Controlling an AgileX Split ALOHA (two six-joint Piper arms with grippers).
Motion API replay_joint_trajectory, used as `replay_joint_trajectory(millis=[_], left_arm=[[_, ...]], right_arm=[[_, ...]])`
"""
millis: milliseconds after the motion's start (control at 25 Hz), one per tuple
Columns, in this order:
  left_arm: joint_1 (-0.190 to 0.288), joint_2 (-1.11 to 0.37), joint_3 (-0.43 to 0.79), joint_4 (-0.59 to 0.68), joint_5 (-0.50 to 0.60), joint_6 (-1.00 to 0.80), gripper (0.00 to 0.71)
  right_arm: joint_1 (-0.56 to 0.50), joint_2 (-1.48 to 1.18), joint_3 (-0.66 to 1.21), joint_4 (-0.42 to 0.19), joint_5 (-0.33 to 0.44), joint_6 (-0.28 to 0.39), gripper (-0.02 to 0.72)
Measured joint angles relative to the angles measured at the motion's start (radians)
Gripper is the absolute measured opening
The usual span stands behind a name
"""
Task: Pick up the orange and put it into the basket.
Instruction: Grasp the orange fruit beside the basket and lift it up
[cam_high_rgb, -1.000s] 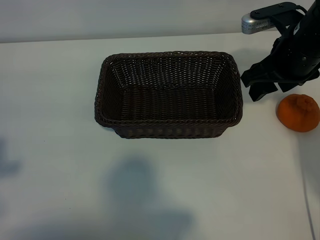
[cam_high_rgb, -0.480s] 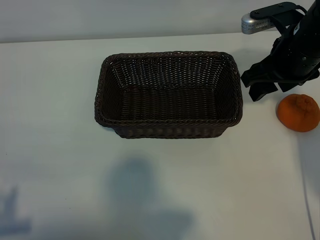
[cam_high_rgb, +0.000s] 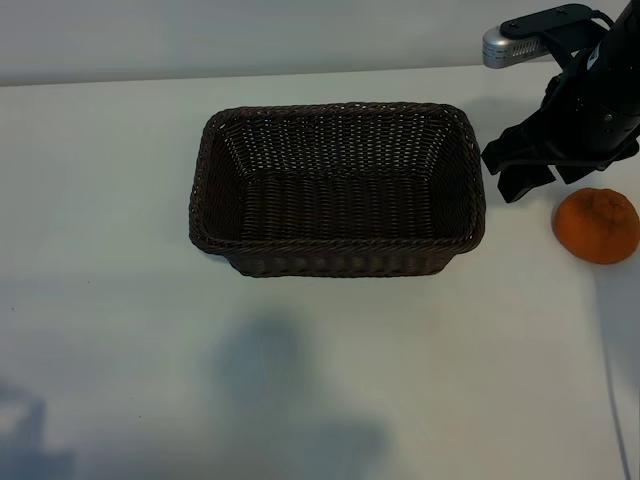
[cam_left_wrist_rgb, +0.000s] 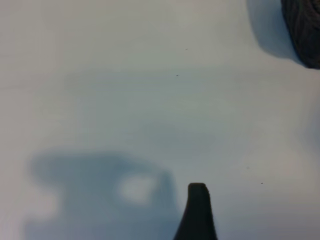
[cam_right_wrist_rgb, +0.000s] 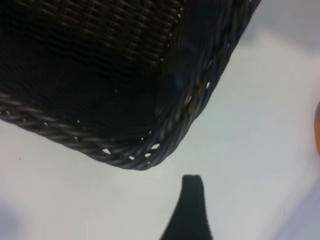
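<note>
**— Where are you, and where is the fruit?**

Beside the basket's (cam_high_rgb: 337, 188) right end, my right hand (cam_high_rgb: 527, 165) hangs above the white counter (cam_high_rgb: 120, 180), pointing steeply down, fingers apart and clamped on nothing. The orange (cam_high_rgb: 597, 226) sits on the counter just beside me, toward the right edge of the outside view, clear of the basket and touching nothing. My left hand (cam_left_wrist_rgb: 198, 210) is out of the outside view; its own camera shows bare counter, its shadow and a sliver of wicker, and its fingers are spread too, holding nothing.

**— What could go wrong from here?**

I judge the reach to be the risk. The orange is round and free to roll, so if one finger meets it before the other, I may nudge it toward the counter's edge. My fingers also hang close to the basket's wall, so a careless swing could knock or shift it. A shallow pinch on that curved skin could let the fruit slip out during the carry.

**— What can't you make out?**

From my right wrist, only a thin orange strip shows at the frame's border; wicker fills most of it. Just one fingertip (cam_right_wrist_rgb: 191, 200) appears there, so the gap must be read from outside. The orange's far side is cut off, and my arm runs out of frame.
</note>
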Motion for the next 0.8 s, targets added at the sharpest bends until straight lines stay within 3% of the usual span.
replay_joint_trajectory(millis=[440, 720, 800], left_arm=[[0.0, 0.0, 0.0, 0.003, -0.028, -0.001, 0.595], [-0.056, 0.0, 0.0, 0.003, -0.029, -0.001, 0.595], [-0.066, 0.0, 0.0, 0.003, -0.03, -0.001, 0.595]], right_arm=[[0.0, 0.0, 0.0, -0.004, -0.049, 0.002, 0.576], [-0.015, 0.002, 0.0, -0.163, -0.112, 0.14, 0.571], [-0.048, 0.004, 0.0, -0.182, -0.117, 0.158, 0.571]])
